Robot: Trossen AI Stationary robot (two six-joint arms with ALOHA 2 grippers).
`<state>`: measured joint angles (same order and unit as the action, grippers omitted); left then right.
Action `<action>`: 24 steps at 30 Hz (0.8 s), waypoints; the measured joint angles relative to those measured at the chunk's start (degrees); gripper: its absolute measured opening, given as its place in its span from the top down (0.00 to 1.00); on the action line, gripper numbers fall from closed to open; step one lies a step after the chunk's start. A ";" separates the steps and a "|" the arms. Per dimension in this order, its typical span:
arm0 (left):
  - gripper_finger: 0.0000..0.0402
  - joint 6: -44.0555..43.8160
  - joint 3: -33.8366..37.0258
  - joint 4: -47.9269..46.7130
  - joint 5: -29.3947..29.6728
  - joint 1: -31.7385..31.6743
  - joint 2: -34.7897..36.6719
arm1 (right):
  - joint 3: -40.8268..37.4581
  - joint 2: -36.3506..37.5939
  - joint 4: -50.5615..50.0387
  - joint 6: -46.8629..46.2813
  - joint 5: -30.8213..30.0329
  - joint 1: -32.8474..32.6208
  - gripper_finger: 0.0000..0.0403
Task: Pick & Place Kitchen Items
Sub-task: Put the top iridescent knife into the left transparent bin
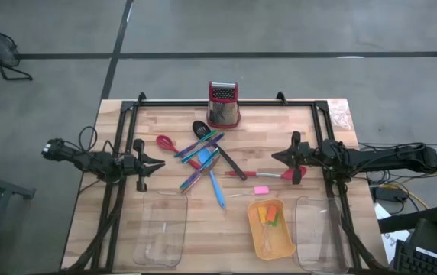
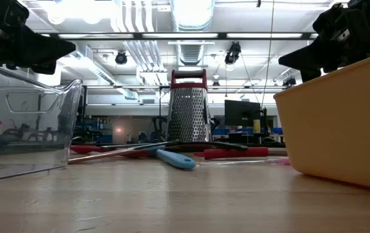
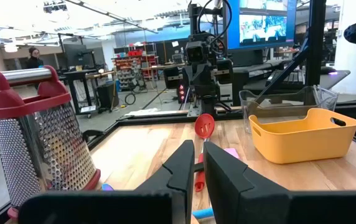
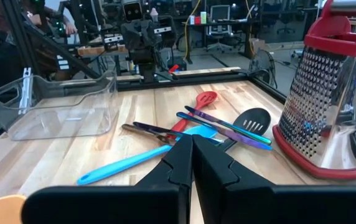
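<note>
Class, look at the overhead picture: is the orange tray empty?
No: the orange tray holds small pieces, orange and green, lying near its far end.

Grey floor (image 1: 280, 27), ceiling lights (image 2: 191, 10), monitors (image 3: 262, 25)

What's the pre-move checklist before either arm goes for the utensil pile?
1. Left gripper empty, fingers nearly closed, at the pile's left: not ok, open before grasping.
2. Right gripper empty, shut, at the pile's right: not ok, same.
3. Utensil pile in the table's middle, pieces crossing: not ok for a clean single pick.
4. Orange tray has room beside the pieces in it: ok.
5. Clear trays upright: ok.
6. Grater standing behind the pile, apart from both arms: ok.
</note>
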<state>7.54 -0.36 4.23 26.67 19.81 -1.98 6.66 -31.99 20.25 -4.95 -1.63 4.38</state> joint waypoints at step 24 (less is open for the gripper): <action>0.90 -4.75 0.02 1.83 -0.17 0.00 -0.12 | -0.04 0.00 -0.04 0.00 0.02 0.02 0.98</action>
<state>2.80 -0.34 6.07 26.50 19.81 -2.10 6.61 -31.99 20.21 -4.95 -1.61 4.40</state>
